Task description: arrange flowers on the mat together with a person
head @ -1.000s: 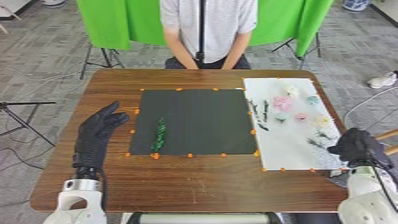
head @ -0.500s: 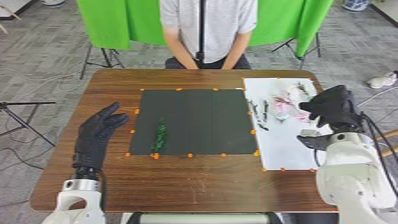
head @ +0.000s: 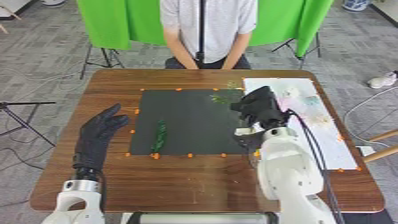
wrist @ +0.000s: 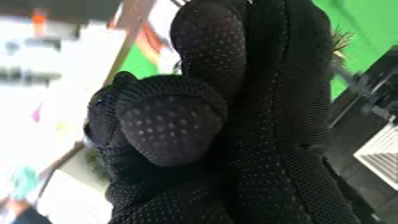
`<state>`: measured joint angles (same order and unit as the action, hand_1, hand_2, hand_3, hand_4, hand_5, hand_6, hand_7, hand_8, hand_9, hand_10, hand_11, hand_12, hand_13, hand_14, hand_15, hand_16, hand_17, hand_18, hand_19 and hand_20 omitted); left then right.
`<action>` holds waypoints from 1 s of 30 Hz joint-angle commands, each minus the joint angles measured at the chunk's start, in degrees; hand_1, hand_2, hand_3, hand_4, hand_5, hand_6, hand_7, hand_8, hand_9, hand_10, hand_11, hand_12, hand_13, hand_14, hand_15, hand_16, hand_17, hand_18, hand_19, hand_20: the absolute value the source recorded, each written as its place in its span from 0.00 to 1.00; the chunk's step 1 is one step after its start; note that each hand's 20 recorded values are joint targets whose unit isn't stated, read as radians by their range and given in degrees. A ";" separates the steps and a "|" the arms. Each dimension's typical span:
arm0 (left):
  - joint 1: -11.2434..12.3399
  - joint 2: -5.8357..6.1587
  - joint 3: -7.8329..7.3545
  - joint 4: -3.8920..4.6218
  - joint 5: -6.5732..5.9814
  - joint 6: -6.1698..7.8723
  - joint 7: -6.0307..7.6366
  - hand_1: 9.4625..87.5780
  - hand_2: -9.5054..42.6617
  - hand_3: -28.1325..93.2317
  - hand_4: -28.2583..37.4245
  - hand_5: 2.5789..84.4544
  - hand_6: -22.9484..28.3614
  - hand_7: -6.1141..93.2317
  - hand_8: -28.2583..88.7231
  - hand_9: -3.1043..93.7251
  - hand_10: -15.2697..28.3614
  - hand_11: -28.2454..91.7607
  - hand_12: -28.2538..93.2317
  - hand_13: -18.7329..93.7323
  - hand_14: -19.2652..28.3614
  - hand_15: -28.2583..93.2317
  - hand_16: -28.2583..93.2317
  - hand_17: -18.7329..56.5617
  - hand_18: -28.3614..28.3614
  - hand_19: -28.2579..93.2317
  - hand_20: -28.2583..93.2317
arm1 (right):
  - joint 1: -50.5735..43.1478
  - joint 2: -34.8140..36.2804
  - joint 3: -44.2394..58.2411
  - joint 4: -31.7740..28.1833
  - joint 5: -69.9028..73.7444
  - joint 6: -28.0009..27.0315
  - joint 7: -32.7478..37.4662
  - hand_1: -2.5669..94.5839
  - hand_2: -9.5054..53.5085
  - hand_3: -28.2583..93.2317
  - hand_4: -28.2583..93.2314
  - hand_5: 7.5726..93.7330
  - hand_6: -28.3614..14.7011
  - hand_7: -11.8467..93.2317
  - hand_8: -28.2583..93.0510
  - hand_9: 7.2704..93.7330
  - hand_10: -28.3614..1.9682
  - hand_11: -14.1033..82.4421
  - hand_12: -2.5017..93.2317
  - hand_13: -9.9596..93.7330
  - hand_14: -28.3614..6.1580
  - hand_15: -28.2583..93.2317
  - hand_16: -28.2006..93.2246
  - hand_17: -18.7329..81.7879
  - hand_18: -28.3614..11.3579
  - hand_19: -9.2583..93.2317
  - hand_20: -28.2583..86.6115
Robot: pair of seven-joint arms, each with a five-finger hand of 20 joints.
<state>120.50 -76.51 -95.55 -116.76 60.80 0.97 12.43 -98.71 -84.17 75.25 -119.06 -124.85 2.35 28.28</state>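
The black mat (head: pixel 191 120) lies mid-table, with a dark green leafy stem (head: pixel 160 137) upright along its left part. Over the mat's right edge is my right hand (head: pixel 258 107), curled round a light green sprig (head: pixel 220 99) whose fine leaves stick out above the mat's upper right corner. In the right wrist view the right hand's thumb (wrist: pixel 173 120) bends against its fingers, and a feathery tip (wrist: pixel 341 41) pokes out beside them. My left hand (head: pixel 98 132) hovers open left of the mat.
The white sheet (head: pixel 342 155) on the right carries loose flowers, among them a white one (head: pixel 291 92) and a teal one (head: pixel 311 100); my right arm covers part of it. Orange dots line the mat and sheet edges.
My right hand has swung from the table's right side across the white sheet to the mat's right edge, bringing the light green sprig with it. The left hand has hardly moved.
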 commanded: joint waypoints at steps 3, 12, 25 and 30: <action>1.32 0.77 -0.34 -0.64 0.29 0.89 -1.14 0.16 0.13 0.79 0.12 0.58 0.51 0.18 0.20 0.55 0.70 0.41 0.37 0.50 0.80 0.45 0.27 0.32 0.76 0.33 0.40 | 1.11 -1.93 -6.44 3.28 4.64 -0.99 1.41 0.94 0.00 0.00 0.60 0.94 0.66 0.31 0.36 1.00 0.68 0.48 0.30 1.00 0.85 0.72 0.40 0.78 0.31 0.97 0.51; 1.62 1.07 -0.27 -0.95 0.42 0.79 -1.61 0.16 0.14 0.79 0.12 0.58 0.51 0.18 0.20 0.55 0.70 0.41 0.37 0.50 0.80 0.46 0.27 0.31 0.76 0.33 0.40 | 1.72 -2.53 -10.96 6.87 5.92 -1.61 3.61 0.93 0.00 0.00 0.61 0.93 0.66 0.33 0.36 1.00 0.68 0.49 0.28 1.00 0.87 0.73 0.38 0.78 0.32 0.98 0.50; 1.67 1.47 -0.25 -1.20 0.54 0.69 -2.60 0.16 0.14 0.79 0.11 0.58 0.51 0.18 0.20 0.56 0.70 0.42 0.37 0.50 0.80 0.46 0.27 0.31 0.76 0.33 0.40 | 3.92 -3.97 -12.94 11.64 10.14 0.64 7.91 0.93 0.00 0.00 0.62 0.93 0.66 0.35 0.35 1.00 0.68 0.51 0.27 1.00 0.87 0.74 0.38 0.80 0.32 0.99 0.49; 1.81 1.45 -0.35 -1.31 0.54 0.81 -2.60 0.16 0.14 0.79 0.11 0.58 0.51 0.18 0.20 0.56 0.70 0.42 0.37 0.50 0.80 0.46 0.27 0.31 0.76 0.33 0.40 | 4.30 -4.23 -13.89 12.89 11.15 3.37 7.98 0.93 0.00 0.00 0.61 0.93 0.65 0.35 0.35 1.00 0.67 0.50 0.25 1.00 0.88 0.73 0.37 0.81 0.34 0.98 0.48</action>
<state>121.45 -75.01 -95.69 -117.85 61.03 1.41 10.52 -94.83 -86.98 62.77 -107.62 -114.86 2.24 35.64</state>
